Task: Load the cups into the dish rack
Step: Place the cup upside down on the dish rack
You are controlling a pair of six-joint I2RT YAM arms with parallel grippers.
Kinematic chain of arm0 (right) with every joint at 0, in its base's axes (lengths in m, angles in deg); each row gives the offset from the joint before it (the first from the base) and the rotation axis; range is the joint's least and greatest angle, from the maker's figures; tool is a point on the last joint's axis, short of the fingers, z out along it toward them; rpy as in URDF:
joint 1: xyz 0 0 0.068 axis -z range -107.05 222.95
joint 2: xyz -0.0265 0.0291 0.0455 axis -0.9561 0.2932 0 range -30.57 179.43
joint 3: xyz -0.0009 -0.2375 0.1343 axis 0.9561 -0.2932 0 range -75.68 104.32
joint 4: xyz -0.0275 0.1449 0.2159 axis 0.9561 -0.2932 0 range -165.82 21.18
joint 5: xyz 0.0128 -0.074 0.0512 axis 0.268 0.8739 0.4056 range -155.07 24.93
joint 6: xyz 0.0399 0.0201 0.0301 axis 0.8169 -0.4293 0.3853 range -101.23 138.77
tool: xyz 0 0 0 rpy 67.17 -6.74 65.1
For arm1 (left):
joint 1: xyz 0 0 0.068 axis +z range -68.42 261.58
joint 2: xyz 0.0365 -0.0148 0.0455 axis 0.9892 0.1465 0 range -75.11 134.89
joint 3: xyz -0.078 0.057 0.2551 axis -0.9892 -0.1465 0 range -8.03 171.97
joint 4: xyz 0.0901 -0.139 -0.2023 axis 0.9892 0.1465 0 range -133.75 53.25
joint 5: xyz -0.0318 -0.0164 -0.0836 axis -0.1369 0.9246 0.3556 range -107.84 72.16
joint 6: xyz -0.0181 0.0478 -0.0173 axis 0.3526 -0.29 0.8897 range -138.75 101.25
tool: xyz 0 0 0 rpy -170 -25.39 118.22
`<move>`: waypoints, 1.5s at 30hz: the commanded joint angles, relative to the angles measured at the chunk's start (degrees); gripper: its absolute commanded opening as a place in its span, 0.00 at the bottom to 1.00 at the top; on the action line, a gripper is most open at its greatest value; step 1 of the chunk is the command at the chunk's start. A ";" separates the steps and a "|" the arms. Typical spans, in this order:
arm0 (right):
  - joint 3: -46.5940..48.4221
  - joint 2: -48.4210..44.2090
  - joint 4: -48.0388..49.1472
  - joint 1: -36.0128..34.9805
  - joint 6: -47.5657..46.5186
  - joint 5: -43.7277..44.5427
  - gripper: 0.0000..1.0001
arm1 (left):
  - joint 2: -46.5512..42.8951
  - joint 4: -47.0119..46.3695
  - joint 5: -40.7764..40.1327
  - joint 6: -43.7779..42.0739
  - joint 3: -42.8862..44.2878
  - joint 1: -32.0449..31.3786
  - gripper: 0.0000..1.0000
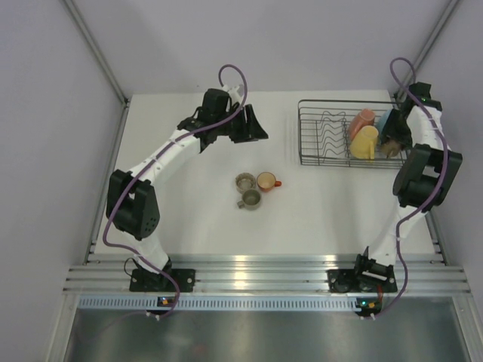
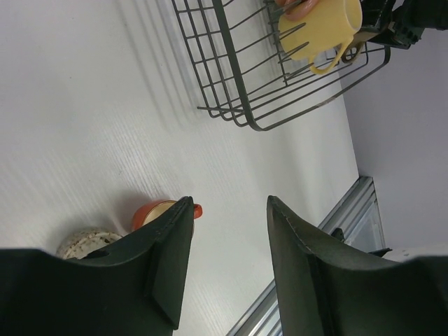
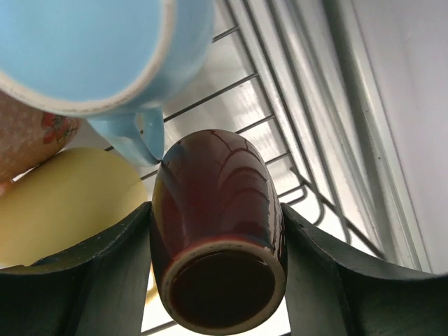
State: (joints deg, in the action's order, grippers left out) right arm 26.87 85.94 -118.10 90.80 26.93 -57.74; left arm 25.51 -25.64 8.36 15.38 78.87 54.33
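**Item 1: right gripper (image 3: pixel 215 210).** We record its jaws closed on the dark brown mug (image 3: pixel 217 238), one finger pressed to each flank and set moderately wide to fit the mug's girth. The mug lies lengthwise along the fingers. Its glaze is glossy and faintly ribbed, and a pale ring marks the end facing the wrist camera. It sits inside the dish rack (image 1: pixel 332 132), at the right-hand end, over the floor wires.

Room here is tight:
- The light blue mug (image 3: pixel 91 49) lies just ahead. We cannot tell whether its handle touches the brown mug.
- The yellow mug (image 3: pixel 70 203) is just beside one finger.
- The pink mug (image 3: pixel 24 133), which is patterned, lies beyond the yellow one.
- On the other side we see only the rack's side wires and a strip of table.

All four mugs crowd the rack's right half.

**Item 2: left gripper (image 2: pixel 229 210).** Its jaws are about half parted, holding and touching nothing. It hangs over the bare table (image 1: pixel 196 219), with the rack's left end ahead and the loose mugs below. We note open room on every side. The back wall is behind it, and the rack is well apart.

**Item 3: loose mugs.** The orange mug (image 1: pixel 266 181) and the two grey-olive mugs (image 1: pixel 250 199) stand upright in a close cluster near the table's centre. The orange mug's handle points right. The cluster is well apart from the rack, with bare table all round it.
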 commanded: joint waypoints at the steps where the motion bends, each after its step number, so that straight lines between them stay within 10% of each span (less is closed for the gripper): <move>1: 2.49 -0.14 3.13 -2.02 0.71 2.07 0.00 | -3.15 -1.32 1.14 0.24 -0.49 0.35 0.52; 25: -7.71 -1.46 9.46 -2.91 0.89 4.36 0.00 | -4.73 -1.41 1.40 0.85 -1.20 0.35 0.51; 32: -8.76 -1.90 9.90 -2.99 1.24 4.18 0.46 | -5.69 -1.23 0.52 0.59 -1.81 0.35 0.52; 45: -9.73 -5.06 10.60 -2.99 0.63 3.74 0.85 | -7.45 -1.32 0.17 0.59 -3.48 0.35 0.52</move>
State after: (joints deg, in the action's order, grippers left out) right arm 17.05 85.41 -108.68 88.44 27.76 -54.09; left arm 21.49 -25.62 9.08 15.86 75.83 54.44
